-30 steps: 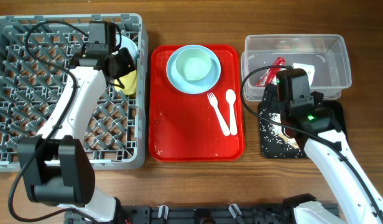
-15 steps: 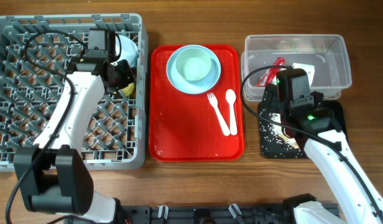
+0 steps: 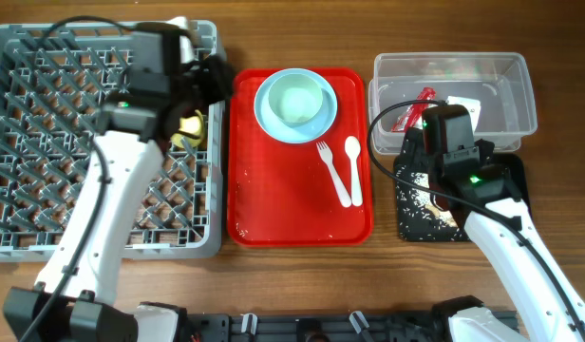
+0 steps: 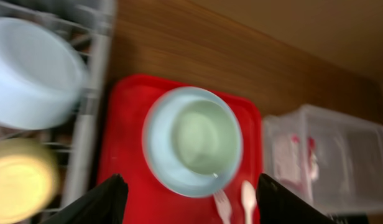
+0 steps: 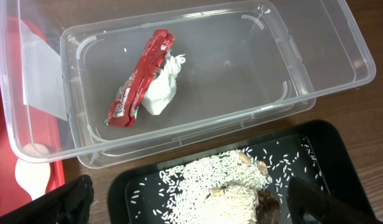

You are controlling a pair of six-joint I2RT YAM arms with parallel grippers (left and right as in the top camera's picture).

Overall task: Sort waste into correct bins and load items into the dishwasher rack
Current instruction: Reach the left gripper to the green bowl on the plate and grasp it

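My left gripper (image 4: 191,205) stands open and empty at the dishwasher rack's (image 3: 46,142) right edge, beside the red tray's far end. The yellow cup (image 3: 190,128) and the small white bowl (image 4: 33,71) sit in the rack. On the tray, the pale green bowl (image 3: 297,98) rests in the light blue plate (image 3: 273,119), with the white fork (image 3: 328,163) and spoon (image 3: 353,161) beside it. My right gripper (image 5: 198,208) hangs open over the rice scraps (image 5: 222,186) in the black tray (image 5: 341,168). The red wrapper (image 5: 140,78) and crumpled paper (image 5: 161,90) lie in the clear tub (image 5: 316,62).
The red serving tray (image 3: 273,209) lies between the rack and the two bins. The clear tub (image 3: 454,57) stands at the back right and the black tray (image 3: 501,190) in front of it. My right arm (image 3: 454,152) covers part of both.
My left gripper has let go of the yellow cup in the rack, opened, and swung right toward the red tray. The right arm has not moved.
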